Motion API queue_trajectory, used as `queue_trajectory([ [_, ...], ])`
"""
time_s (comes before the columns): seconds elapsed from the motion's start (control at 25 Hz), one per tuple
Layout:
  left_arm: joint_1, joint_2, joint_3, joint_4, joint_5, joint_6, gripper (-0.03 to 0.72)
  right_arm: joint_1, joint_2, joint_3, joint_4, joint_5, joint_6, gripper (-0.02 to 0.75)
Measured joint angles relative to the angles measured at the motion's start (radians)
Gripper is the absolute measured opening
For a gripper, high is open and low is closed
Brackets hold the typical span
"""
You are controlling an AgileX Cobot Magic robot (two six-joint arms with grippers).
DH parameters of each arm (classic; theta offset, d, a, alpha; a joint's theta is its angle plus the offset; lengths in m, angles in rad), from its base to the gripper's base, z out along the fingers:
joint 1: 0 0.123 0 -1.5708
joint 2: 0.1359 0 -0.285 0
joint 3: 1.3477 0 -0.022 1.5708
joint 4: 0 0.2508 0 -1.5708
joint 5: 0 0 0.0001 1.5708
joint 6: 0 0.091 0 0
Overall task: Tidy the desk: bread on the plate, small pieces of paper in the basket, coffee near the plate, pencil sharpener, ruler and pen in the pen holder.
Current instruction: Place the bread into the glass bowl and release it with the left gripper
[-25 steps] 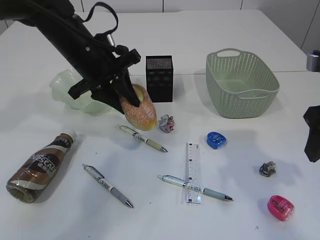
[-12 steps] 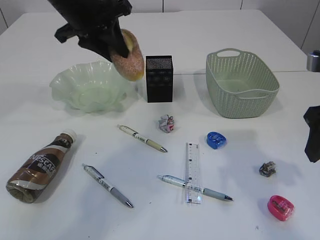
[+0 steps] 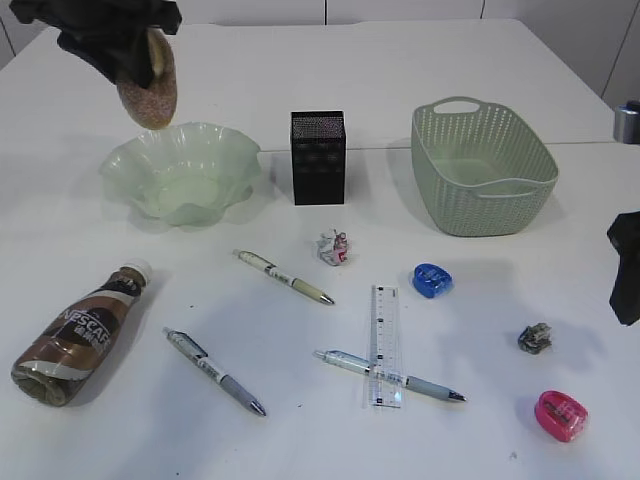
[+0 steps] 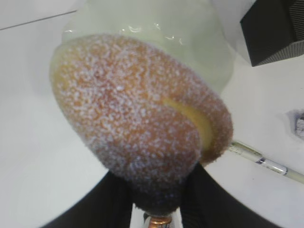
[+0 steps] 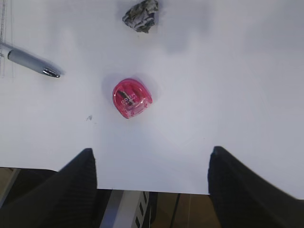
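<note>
Golden-brown bread [image 3: 148, 88] hangs in the air above the far-left rim of the plate [image 3: 182, 176], clamped by the left end effector [image 3: 138, 62]; wrist view shows both fingers pinching its lower end. Pen holder [image 3: 318, 157] stands just right of the plate, basket [image 3: 481, 166] farther right. Coffee bottle [image 3: 84, 333] lies on the bench [image 3: 300, 440] in front of the plate. Right end effector [image 5: 152, 175] stands wide apart, empty, over a pink sharpener [image 5: 131, 98].

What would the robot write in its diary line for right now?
left gripper: holding bread in the air, above far-left rim of plate | right gripper: open, empty, above pink sharpener | bread not on plate yet
</note>
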Motion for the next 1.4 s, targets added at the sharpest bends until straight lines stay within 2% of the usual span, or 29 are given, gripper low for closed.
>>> queue_trajectory([
  [0.36,0.045,0.049,0.0,0.041,-0.027,0.002,0.181,0.0,0.0,0.0,0.0,0.0,0.0,0.567],
  [1.2,0.046,0.289,0.0,0.017,-0.229,0.002,0.186,0.0,0.0,0.0,0.0,0.0,0.0,0.567],
  [1.4,0.046,0.306,0.0,0.007,-0.247,0.002,0.241,0.0,0.0,0.0,0.0,0.002,0.0,0.567],
])
